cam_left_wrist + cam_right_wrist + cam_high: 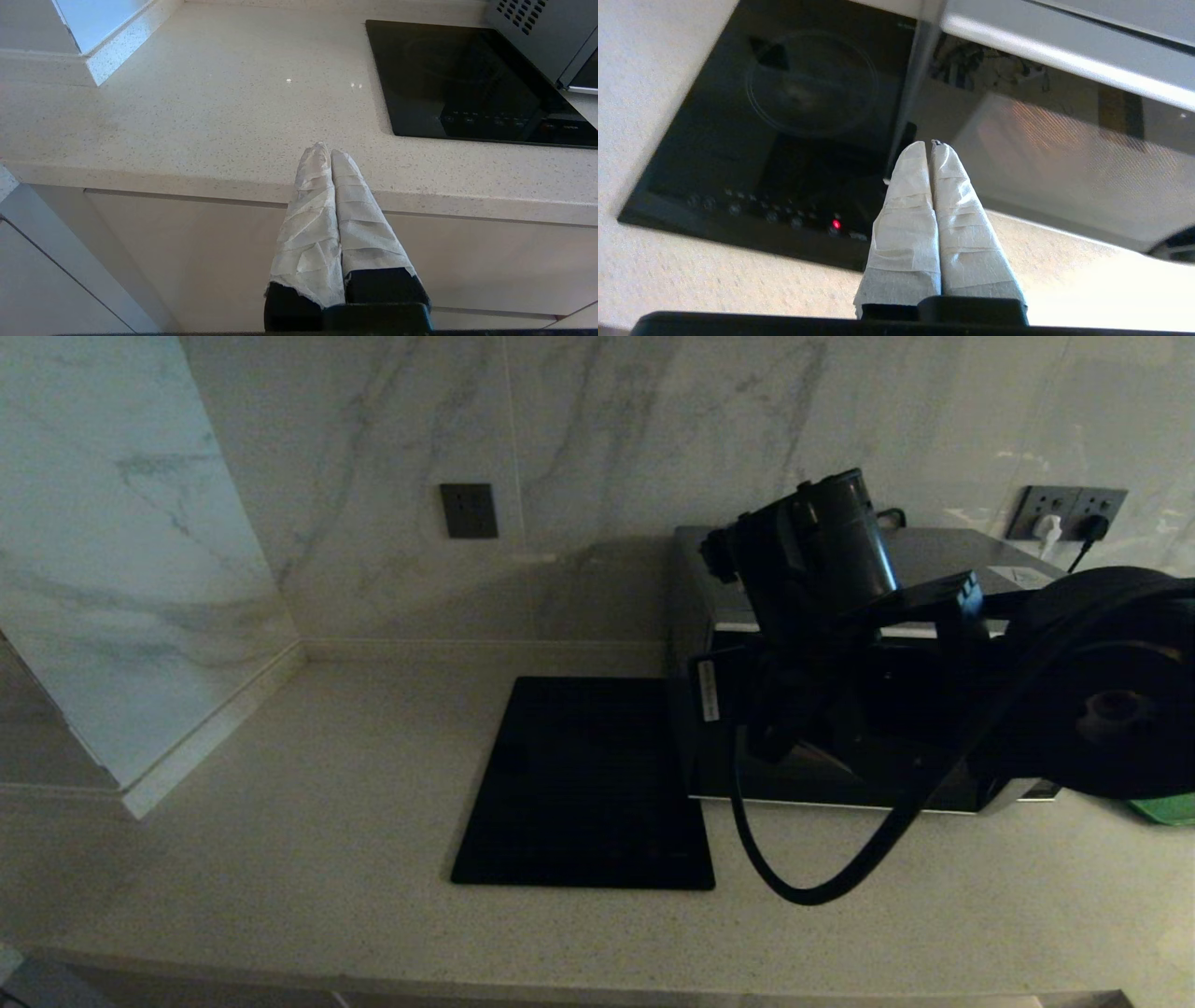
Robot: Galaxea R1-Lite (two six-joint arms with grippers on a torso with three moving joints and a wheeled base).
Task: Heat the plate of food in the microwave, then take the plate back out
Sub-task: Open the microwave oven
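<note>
Left pincer (331, 154) together, low centre of its frame before the bench (196, 116) edge; black cooktop (583, 784) centre; right pincer (930, 148) together before the microwave (943, 560) door, right of frame; plate not seen.

Silver-black microwave (934, 569), door shut

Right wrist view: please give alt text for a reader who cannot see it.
The right gripper, its white-wrapped fingers pressed shut and holding nothing, points at the left edge of the microwave with its door closed. Beside it a black cooktop lies flush in the speckled counter, one red light lit.
</note>
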